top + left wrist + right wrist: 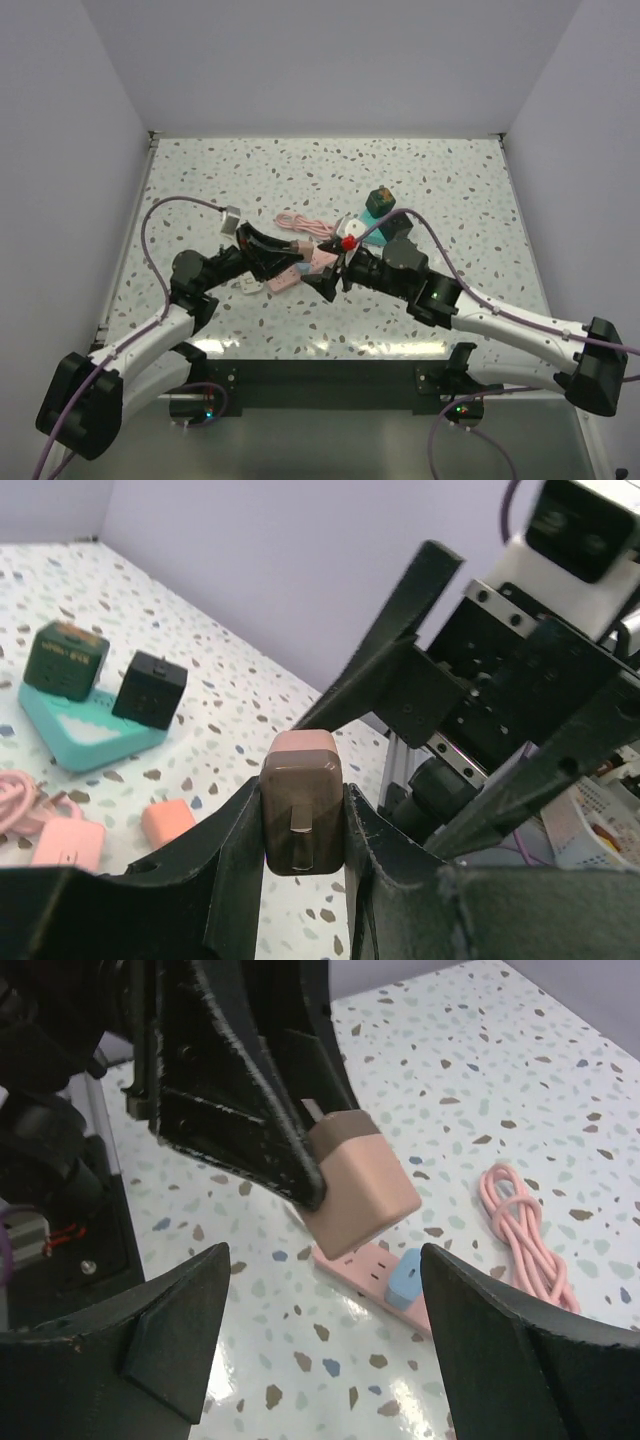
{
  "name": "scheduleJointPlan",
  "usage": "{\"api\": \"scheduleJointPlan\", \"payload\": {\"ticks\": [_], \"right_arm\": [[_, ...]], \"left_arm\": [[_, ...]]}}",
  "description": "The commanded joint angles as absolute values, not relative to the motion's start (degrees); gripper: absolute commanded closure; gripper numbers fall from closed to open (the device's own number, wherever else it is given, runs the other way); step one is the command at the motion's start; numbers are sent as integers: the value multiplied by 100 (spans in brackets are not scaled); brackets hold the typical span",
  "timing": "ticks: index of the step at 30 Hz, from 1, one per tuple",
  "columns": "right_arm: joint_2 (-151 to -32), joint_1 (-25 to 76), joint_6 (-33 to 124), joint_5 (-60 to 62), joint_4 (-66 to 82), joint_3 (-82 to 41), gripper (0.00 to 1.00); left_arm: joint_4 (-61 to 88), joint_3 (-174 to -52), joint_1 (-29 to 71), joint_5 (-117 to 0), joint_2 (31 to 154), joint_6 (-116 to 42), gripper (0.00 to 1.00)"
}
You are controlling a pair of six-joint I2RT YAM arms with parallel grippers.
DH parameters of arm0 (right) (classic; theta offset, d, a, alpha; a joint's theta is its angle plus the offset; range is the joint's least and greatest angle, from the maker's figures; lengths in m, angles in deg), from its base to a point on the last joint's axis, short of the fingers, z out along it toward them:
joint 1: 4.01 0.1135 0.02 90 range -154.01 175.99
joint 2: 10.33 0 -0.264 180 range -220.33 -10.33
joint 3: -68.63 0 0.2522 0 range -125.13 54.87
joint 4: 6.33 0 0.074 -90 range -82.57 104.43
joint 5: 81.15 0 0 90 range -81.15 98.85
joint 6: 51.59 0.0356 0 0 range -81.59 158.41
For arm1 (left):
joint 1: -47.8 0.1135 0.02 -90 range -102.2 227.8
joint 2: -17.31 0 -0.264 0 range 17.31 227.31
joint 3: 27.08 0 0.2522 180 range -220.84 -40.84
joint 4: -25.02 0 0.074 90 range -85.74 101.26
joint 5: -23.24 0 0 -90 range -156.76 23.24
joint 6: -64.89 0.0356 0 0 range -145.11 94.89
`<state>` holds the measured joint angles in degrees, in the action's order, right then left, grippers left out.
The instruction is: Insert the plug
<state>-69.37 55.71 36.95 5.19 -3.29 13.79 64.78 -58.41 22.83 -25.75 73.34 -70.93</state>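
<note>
My left gripper (303, 832) is shut on the plug (303, 810), a pale pinkish-beige square block with a metal prong on the face turned toward the camera. In the right wrist view the plug (360, 1188) hangs tilted, above and apart from the pink power strip (352, 1264), which lies flat with a blue plug (405, 1278) seated in it. My right gripper (325, 1345) is wide open and empty, facing the left gripper from just below the held plug. In the top view the left gripper (275, 258) and the right gripper (336, 268) meet over the strip at the table's middle.
A teal strip (80, 735) holds a green adapter (65, 658) and a black adapter (150, 688). A coiled pink cable (525, 1230) lies beyond the power strip. Small pink-orange blocks (168, 823) sit on the table. A grey adapter (231, 217) lies at the left.
</note>
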Motion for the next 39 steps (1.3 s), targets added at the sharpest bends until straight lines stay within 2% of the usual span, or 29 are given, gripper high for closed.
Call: {"api": "scheduleJointPlan", "payload": {"ticks": [1,6,12,24,39], "right_arm": [[-7123,5120,4586,-405,-618,908,21],[-7185,4311,5931,-2136,-2199,1197,21],[-7062,4195,6468,-2858,-3026,1417,25],[-6974,4187,6566,-2842,-3300,1585,33],[-7299,4195,6390,-3034,-3871,1576,34]], "left_arm": [[6595,-6115,2389,-2764,6717,-6687,100],[6460,-5966,2416,-2950,6083,-6361,100],[7302,-5825,2416,-2634,6116,-6641,100],[8420,-5667,2398,-2396,6337,-7143,100],[9256,-5693,1994,-2352,6758,-7398,100]]}}
